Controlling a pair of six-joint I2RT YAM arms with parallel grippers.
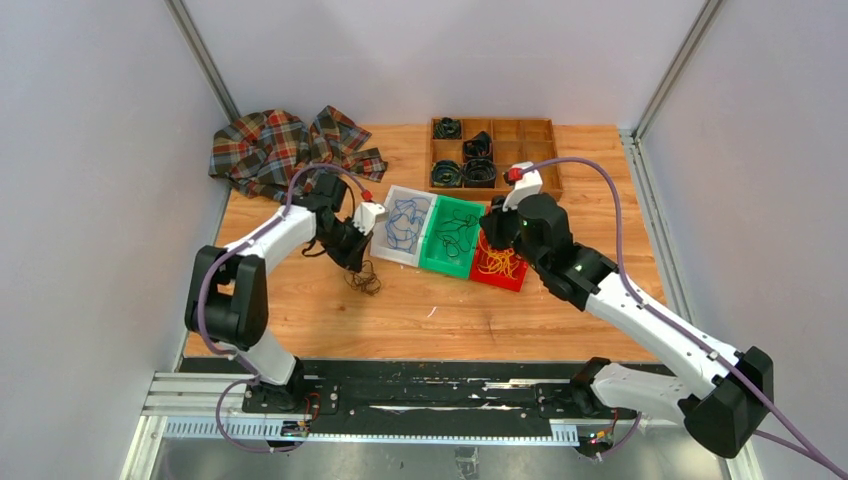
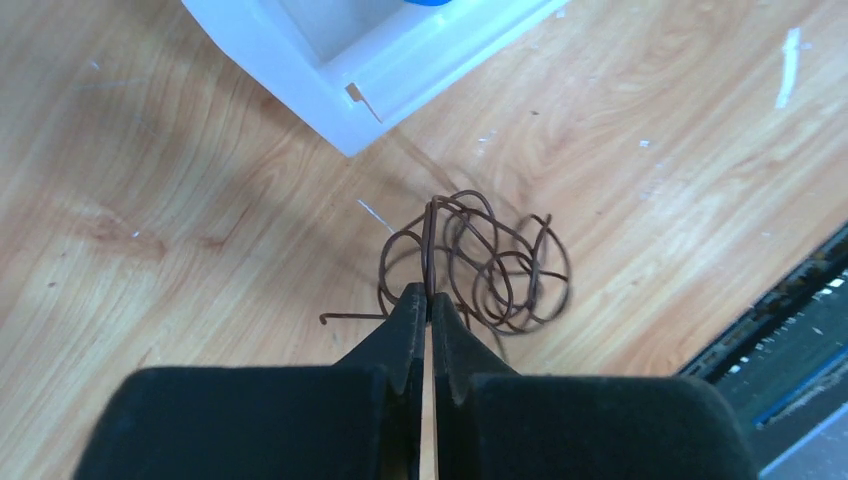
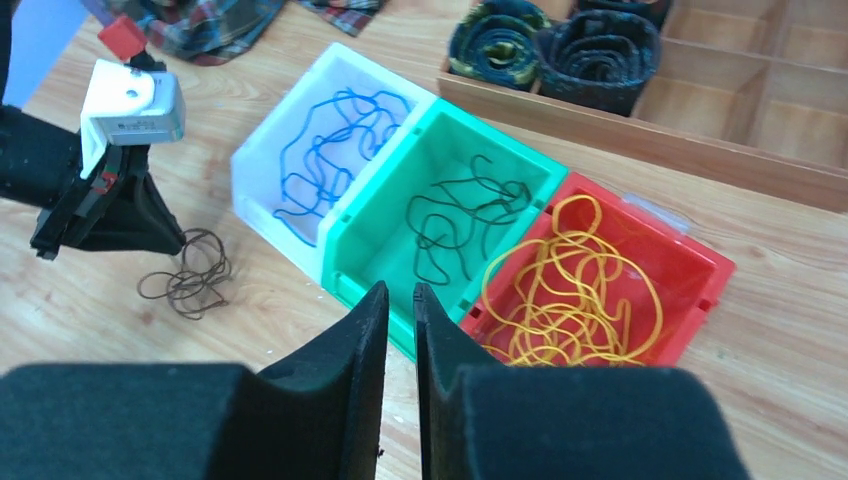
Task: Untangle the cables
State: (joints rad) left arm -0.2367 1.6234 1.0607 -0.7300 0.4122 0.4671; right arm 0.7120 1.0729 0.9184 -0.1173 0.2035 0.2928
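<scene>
Wood table (image 1: 560, 310) | brown cable clump (image 2: 480, 262) lies beside white bin (image 2: 400, 60), directly ahead of left gripper (image 2: 428, 300), pinched tight on one loop | right gripper (image 3: 400, 300) nearly closed, empty, above green bin (image 3: 440, 215); left nearer.

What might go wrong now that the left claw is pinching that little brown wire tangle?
The left claw grips just one strand of the brown tangle, so lifting may drag the whole clump up or tighten it. The white bin sits close by; a swinging loop might snag its corner.
</scene>
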